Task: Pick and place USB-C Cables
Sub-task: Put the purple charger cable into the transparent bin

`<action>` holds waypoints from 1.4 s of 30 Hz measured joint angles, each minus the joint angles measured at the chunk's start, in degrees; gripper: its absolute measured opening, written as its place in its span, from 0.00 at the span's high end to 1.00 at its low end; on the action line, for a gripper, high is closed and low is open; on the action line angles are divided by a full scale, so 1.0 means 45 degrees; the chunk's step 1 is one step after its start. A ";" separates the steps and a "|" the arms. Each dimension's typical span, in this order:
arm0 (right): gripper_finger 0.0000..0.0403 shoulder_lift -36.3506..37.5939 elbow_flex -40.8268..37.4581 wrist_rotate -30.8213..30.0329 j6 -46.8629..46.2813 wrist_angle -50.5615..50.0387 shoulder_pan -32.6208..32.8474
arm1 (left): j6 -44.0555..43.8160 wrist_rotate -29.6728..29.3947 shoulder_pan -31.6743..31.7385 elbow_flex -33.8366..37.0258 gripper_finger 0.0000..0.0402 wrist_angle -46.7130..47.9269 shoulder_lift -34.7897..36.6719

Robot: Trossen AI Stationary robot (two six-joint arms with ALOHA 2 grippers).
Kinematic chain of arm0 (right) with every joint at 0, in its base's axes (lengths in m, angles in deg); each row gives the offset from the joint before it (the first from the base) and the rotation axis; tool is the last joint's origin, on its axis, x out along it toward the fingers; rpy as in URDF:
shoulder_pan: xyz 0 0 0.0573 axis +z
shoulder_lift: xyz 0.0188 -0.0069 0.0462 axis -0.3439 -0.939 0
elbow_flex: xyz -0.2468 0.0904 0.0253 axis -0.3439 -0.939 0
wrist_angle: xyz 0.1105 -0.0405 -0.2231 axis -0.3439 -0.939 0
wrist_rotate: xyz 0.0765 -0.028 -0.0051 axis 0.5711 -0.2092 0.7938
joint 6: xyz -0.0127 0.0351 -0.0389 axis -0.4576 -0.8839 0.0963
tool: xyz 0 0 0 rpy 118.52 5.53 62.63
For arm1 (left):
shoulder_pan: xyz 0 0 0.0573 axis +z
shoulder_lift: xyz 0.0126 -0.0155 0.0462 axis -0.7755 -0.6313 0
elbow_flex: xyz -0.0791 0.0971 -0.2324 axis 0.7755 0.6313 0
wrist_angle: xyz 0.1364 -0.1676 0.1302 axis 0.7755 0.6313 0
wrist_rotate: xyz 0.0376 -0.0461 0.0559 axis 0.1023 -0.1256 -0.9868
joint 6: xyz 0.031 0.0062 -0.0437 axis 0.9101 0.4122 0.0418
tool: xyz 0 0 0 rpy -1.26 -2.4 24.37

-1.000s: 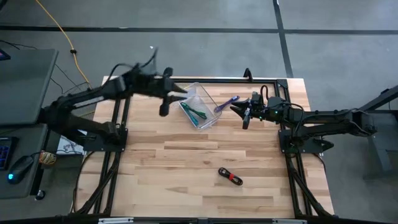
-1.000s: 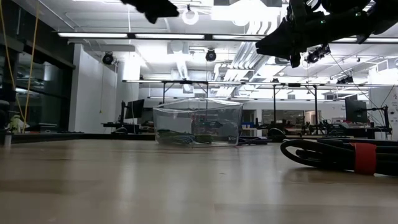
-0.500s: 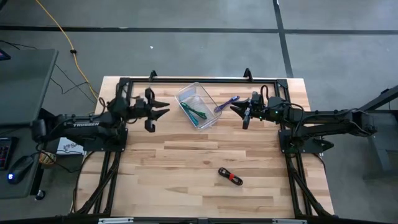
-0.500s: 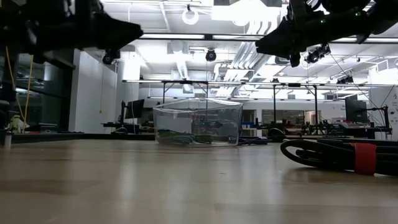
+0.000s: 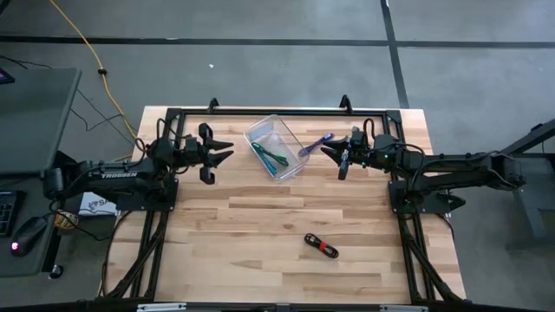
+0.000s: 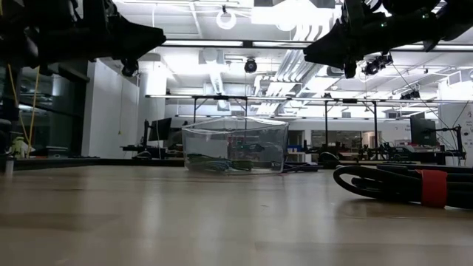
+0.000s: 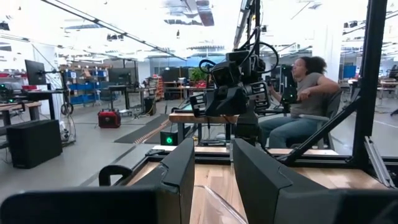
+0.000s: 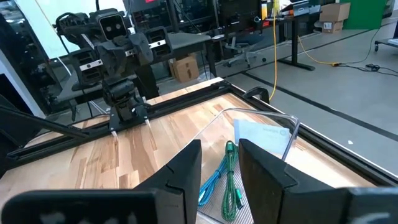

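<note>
A clear plastic bin (image 5: 260, 124) stands at the table's far middle; a teal cable (image 5: 265, 154) and a green cable (image 5: 280, 160) lie on its floor, and both also show in the right wrist view (image 8: 211, 183) (image 8: 231, 180). A purple cable (image 5: 316, 144) lies on the table just right of the bin. A black cable with a red band (image 5: 322, 246) lies toward the near right and also shows in the low view (image 6: 399, 185). My left gripper (image 5: 227, 151) is open and empty, left of the bin. My right gripper (image 5: 328, 153) is open and empty, raised beside the purple cable.
A black metal frame (image 5: 277, 111) runs along the table's far edge and down both sides. Bare wood lies between the bin and the black cable. In the left wrist view a person (image 7: 305, 87) sits beyond the table's right side.
My left gripper has come down from above the bin's far left side and drawn back toward the table's left edge, then settled level, pointing at the bin.
</note>
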 joint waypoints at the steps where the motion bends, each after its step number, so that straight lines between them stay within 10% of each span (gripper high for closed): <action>1: 0.75 0.0000 0.0000 0.0000 0.0000 -0.0003 0.0000 | 0.0000 0.0001 0.0000 0.0000 0.78 0.0003 0.0000; 10: 0.75 0.0000 0.0350 -0.1198 -0.0780 -0.0040 -0.0011 | 0.0000 -0.0003 0.0000 0.0000 0.78 -0.0119 0.0000; 16: 0.75 -0.0377 0.2500 -0.3967 -0.2039 -0.3620 -0.0472 | -0.0019 -0.0039 -0.0004 -0.0010 0.78 -0.0257 0.0000; 21: 0.75 -0.2232 0.5130 -0.3089 -0.1179 -0.7931 -0.1469 | -0.0039 -0.0039 -0.0002 -0.0010 0.78 -0.0257 -0.0005; 32: 0.75 -0.8312 1.0714 -0.1089 0.4572 -1.6376 -0.3189 | -0.0117 -0.0039 -0.0005 -0.0015 0.78 -0.0257 -0.0010; 42: 0.75 -1.1239 1.1176 -0.2586 1.1262 -1.6671 -0.3347 | -0.0130 -0.0037 -0.0005 -0.0024 0.78 -0.0257 -0.0010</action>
